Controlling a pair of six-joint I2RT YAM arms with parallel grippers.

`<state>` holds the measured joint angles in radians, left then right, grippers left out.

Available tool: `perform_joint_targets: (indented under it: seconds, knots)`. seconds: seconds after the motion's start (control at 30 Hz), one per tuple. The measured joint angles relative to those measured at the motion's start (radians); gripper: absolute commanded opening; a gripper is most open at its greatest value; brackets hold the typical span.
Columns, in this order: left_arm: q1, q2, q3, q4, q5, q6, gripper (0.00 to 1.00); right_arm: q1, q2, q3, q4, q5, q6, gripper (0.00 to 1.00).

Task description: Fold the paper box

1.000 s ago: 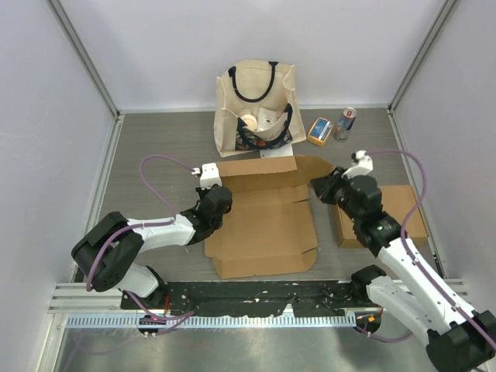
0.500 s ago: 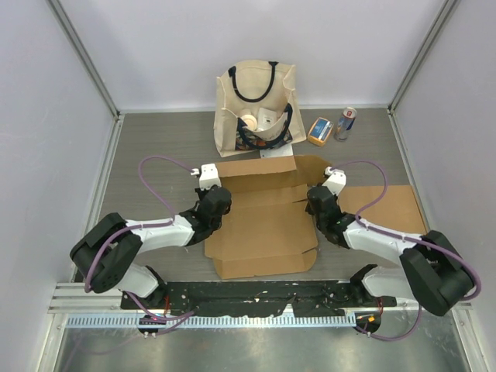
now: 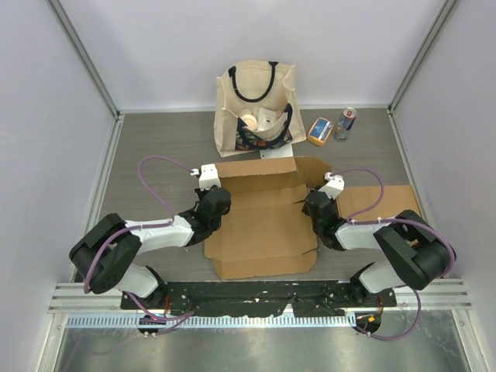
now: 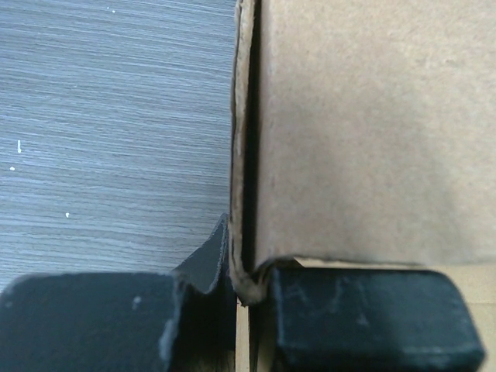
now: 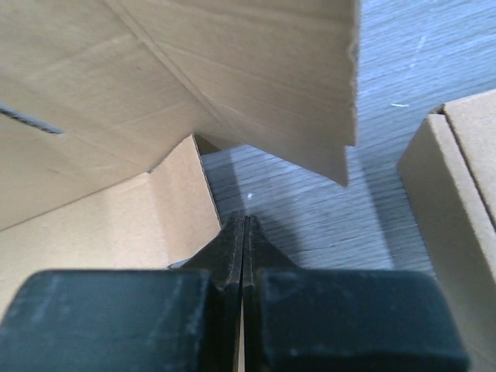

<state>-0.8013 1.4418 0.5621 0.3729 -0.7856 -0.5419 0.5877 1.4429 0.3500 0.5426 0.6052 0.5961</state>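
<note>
Right hand point(image 3: 311, 203) dropped beside box point(image 3: 263, 229), clenched empty; left hand point(image 3: 218, 198) pinches box; grey table point(image 3: 155, 139)

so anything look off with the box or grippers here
Yes. The right gripper is shut beside the box with no cardboard between its fingers. The left gripper does pinch the box's left wall, and the edge is crumpled at the pinch.

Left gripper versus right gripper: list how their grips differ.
The left gripper pinches the cardboard box's wall edge; the right gripper is shut on nothing, jaws pressed together. The left gripper is at the box's left side, the right gripper beside its right wall. Both are closed.
</note>
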Motion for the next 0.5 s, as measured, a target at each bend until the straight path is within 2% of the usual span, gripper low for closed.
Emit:
perform_joint_targets:
  seconds: [0.1, 0.33, 0.5]
  knots:
    - [0.000, 0.000, 0.000, 0.000, 0.001, 0.000, 0.00, 0.006, -0.029, -0.040, 0.078, -0.035, 0.001, 0.01]
    - [0.000, 0.000, 0.000, 0.000, 0.001, 0.000, 0.00, 0.042, -0.149, -0.058, 0.117, -0.095, 0.007, 0.01]
    - [0.000, 0.000, 0.000, 0.000, 0.001, 0.000, 0.00, 0.047, -0.058, -0.021, 0.135, -0.152, -0.008, 0.01]
